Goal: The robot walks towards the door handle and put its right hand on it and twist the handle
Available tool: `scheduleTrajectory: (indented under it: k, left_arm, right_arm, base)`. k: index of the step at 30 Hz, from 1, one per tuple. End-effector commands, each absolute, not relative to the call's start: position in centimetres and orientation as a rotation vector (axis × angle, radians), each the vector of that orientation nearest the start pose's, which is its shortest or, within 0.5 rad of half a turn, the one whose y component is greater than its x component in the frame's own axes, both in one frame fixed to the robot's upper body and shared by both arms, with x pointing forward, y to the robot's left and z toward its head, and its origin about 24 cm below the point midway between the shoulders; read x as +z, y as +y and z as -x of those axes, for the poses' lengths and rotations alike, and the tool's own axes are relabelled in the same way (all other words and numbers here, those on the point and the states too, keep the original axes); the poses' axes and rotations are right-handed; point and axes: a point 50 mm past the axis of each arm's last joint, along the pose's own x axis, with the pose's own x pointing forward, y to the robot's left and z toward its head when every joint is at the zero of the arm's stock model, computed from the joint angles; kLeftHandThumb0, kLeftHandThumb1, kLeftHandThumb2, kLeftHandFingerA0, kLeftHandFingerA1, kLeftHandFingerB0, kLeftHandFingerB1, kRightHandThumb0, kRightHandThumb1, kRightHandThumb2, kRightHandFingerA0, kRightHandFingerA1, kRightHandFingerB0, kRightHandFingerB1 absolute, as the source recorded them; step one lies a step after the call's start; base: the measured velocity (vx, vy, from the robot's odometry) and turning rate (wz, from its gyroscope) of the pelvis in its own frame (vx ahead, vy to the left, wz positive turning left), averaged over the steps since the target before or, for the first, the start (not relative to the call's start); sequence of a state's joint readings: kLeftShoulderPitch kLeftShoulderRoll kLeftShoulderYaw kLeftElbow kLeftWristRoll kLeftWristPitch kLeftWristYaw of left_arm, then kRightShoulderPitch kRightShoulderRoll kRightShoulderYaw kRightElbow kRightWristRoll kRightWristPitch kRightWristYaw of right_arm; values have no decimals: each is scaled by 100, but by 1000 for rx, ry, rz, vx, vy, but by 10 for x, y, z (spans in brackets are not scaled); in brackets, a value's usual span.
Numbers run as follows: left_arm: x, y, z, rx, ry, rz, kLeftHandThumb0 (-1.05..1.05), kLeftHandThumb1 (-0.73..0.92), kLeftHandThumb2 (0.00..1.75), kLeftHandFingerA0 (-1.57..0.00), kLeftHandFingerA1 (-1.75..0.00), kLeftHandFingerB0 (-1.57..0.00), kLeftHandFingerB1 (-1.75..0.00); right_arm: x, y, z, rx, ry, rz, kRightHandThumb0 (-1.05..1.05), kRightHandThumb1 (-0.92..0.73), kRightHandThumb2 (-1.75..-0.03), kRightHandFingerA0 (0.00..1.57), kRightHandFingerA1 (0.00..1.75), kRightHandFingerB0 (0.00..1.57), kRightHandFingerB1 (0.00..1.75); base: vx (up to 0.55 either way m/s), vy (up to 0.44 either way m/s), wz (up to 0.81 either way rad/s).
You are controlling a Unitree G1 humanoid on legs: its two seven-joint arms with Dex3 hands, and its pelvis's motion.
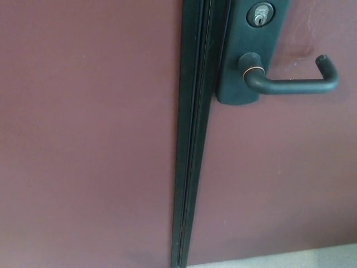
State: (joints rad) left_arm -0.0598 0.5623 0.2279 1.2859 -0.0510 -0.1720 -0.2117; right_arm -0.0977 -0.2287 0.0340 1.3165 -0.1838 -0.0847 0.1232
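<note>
The black door handle (293, 85) sits level at the upper right of the maroon door (279, 178), projecting rightward from its dark plate (251, 50) below the keyhole (260, 14). Neither robot hand shows, so their state cannot be told.

No lettering can be read, though the keyhole cylinder (260, 14) may carry some too small to make out.
</note>
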Motion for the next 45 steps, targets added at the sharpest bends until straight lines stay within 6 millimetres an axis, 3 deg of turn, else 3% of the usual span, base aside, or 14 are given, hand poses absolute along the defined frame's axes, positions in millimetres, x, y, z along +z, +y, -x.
scheduleTrajectory:
  k: [1,24,45]
  left_arm:
    - [-92,371,-110,326,982,-239,-13,65,58,-63,-48,-48,-41]
    - [-89,373,-114,323,980,-259,-13,65,58,-63,-48,-48,-41]
    - [-88,374,-117,311,987,-270,-12,65,58,-64,-49,-48,-41]
  right_arm:
    - [-158,-231,-110,129,1185,305,-28,-72,-61,55,44,46,38]
    - [-160,-226,-105,115,1203,245,-29,-73,-62,51,42,42,38]
    - [-160,-226,-106,141,1205,288,-28,-72,-61,52,42,46,39]
  base:
    - [37,-11,42]
    - [126,63,4]
    - [186,-74,6]
